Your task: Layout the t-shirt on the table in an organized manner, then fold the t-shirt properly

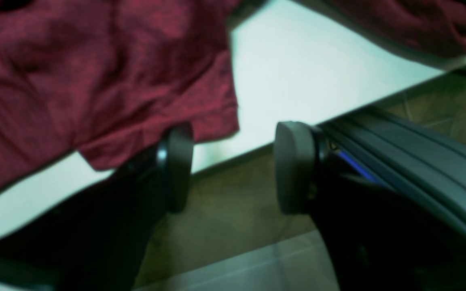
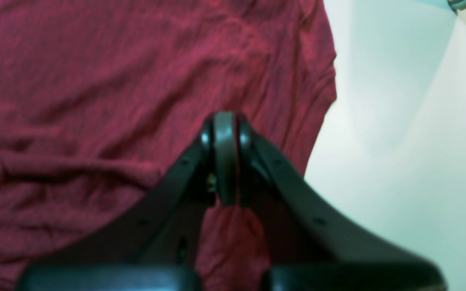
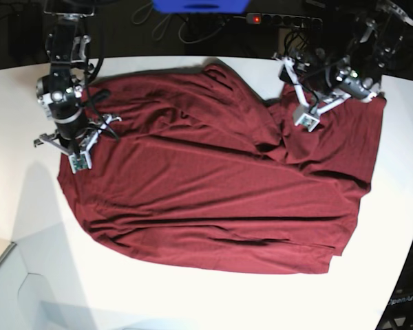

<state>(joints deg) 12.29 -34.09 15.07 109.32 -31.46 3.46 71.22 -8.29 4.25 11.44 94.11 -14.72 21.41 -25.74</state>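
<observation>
1. The dark maroon thin-fabric t-shirt (image 3: 213,179) is spread, wrinkly, across the big white smooth table (image 3: 193,302); its far-right part is bunched and hard to read.
2. The wrist views show the jaws: the left gripper (image 1: 233,165) gapes apart, hem beside one pad.
3. The right gripper (image 2: 225,157) is pinched together, with fabric around it, though I can't confirm a grip. It points down at the shirt's edge.
</observation>
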